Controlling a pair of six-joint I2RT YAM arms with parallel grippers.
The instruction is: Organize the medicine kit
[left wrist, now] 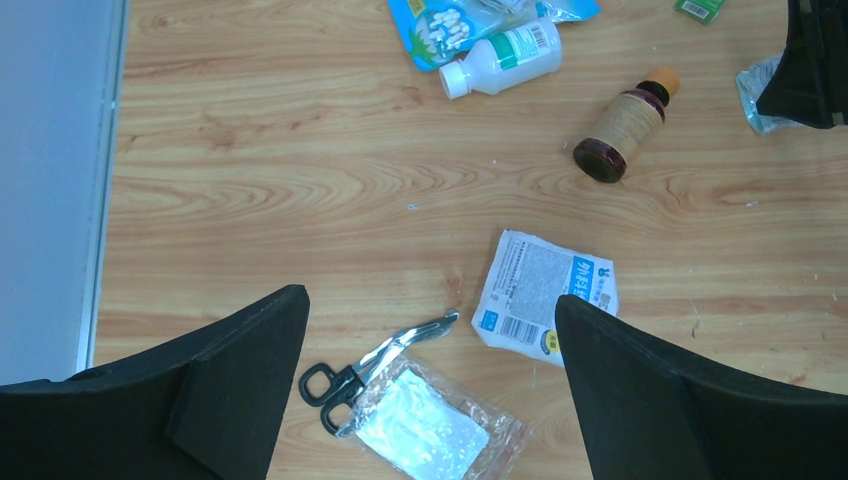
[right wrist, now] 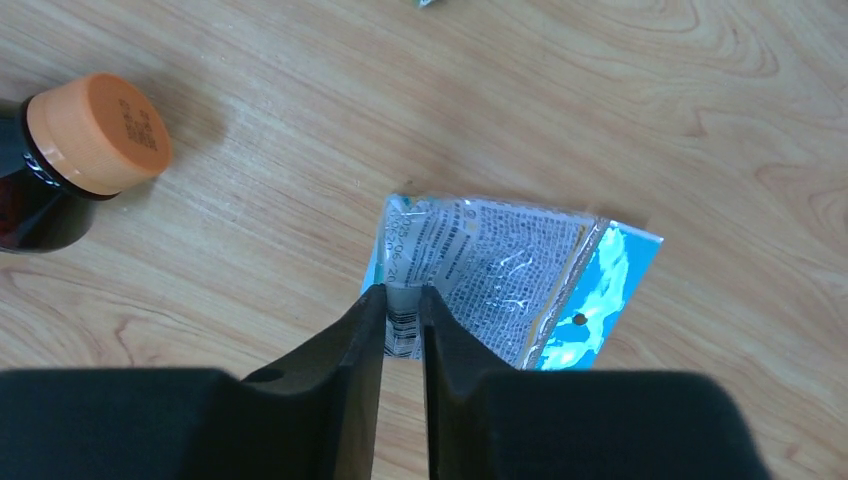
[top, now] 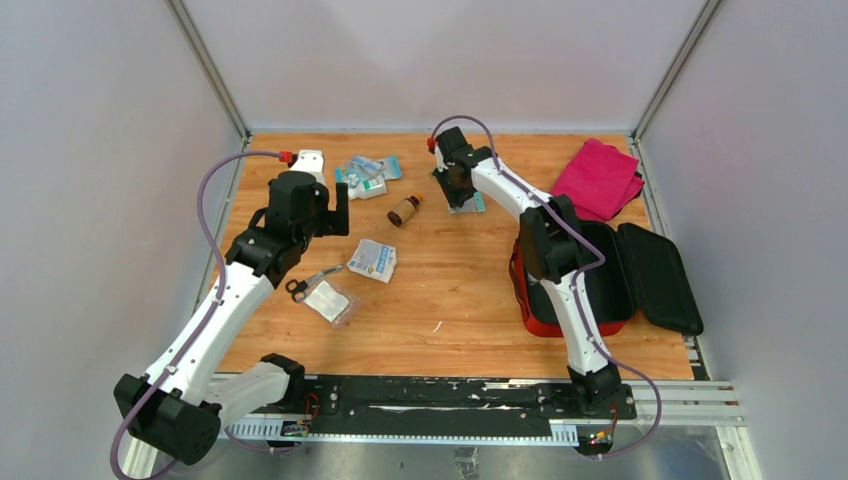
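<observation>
Wooden tabletop [top: 450, 300], grey walls [top: 100, 150]; beyond red zip medicine kit [top: 540, 325], right gripper [right wrist: 402, 300] tight on blue-silver foil sachet [right wrist: 500, 270], left gripper [left wrist: 425, 300] wide.

Bright, even overhead light; shadows soft and short. Glare on the crinkled blue-and-silver foil sachet [right wrist: 500, 270]. The light wooden table [top: 460, 290] is sharp in all views, grain clearly resolved.

Red medicine kit [top: 545, 326], blue-and-silver packet [right wrist: 500, 270]

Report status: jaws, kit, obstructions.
Left jaws wide open, empty, above scissors. Right jaws pinching foil packet edge. Medicine kit open, lid flat. Brown bottle beside packet, clear of it.
</observation>
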